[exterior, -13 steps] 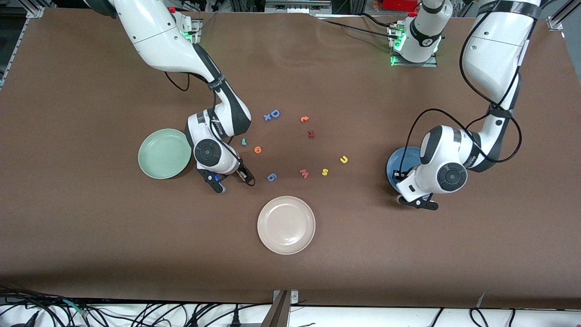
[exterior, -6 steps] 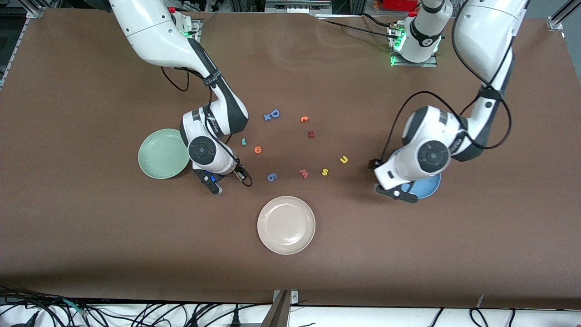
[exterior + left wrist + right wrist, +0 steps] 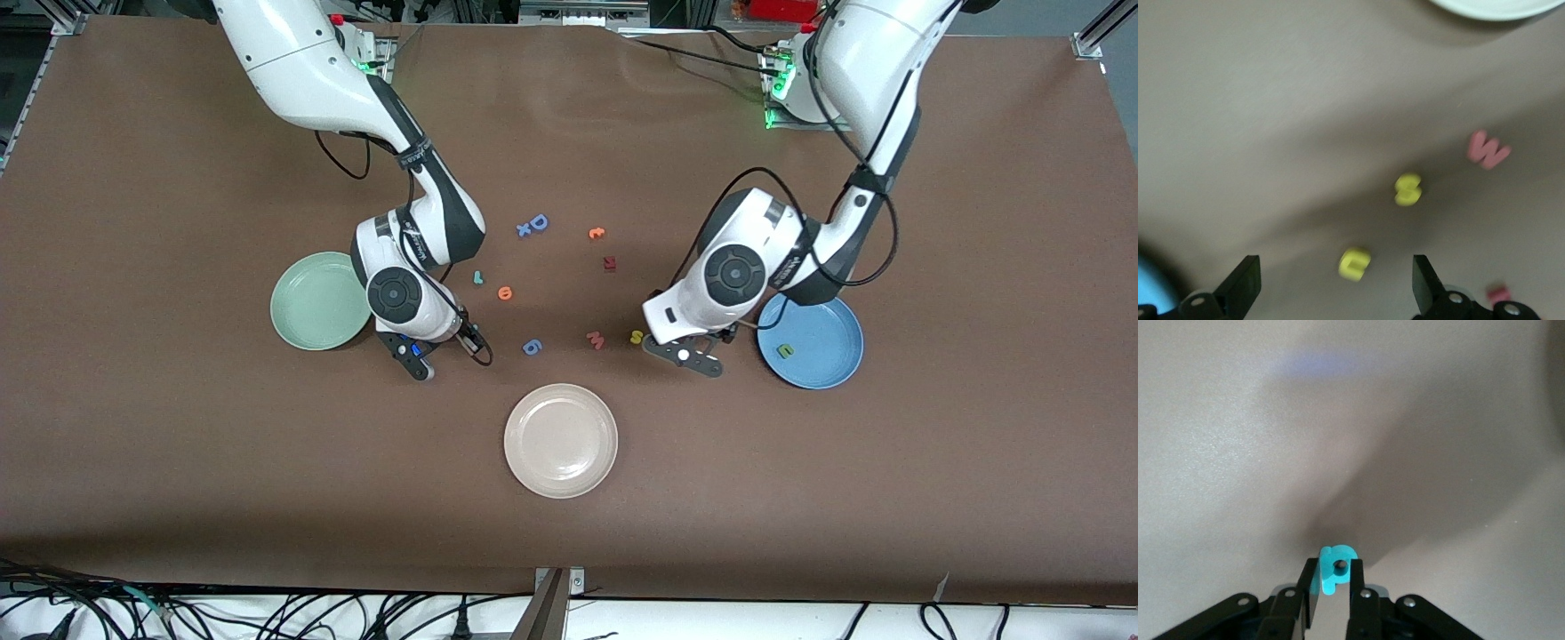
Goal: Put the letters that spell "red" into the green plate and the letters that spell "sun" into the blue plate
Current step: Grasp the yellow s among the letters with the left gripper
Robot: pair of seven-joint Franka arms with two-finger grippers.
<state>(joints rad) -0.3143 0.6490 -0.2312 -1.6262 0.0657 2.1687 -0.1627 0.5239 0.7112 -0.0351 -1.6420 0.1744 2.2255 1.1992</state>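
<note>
Brown table [image 3: 800, 498]; left end effector [image 3: 1331, 287] wide over yellow "u" [image 3: 1355, 264]; right end effector [image 3: 1333, 583] pinching teal "d" [image 3: 1337, 568].

Brown table [image 3: 142, 427], holdings:
- Round mint-green plate [image 3: 313, 307], toward my right arm's end; my right gripper [image 3: 434, 352] just beside it.
- Round mid-blue plate [image 3: 831, 333], toward my left arm's end, holding a small green letter n [image 3: 786, 350].
- My left gripper [image 3: 692, 350], beside a small yellow letter s [image 3: 637, 337].

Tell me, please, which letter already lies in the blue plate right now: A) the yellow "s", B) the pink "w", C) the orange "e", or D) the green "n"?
D: the green "n" lies alone in the blue plate, while the yellow "s" is on the table beside the left gripper.
</note>
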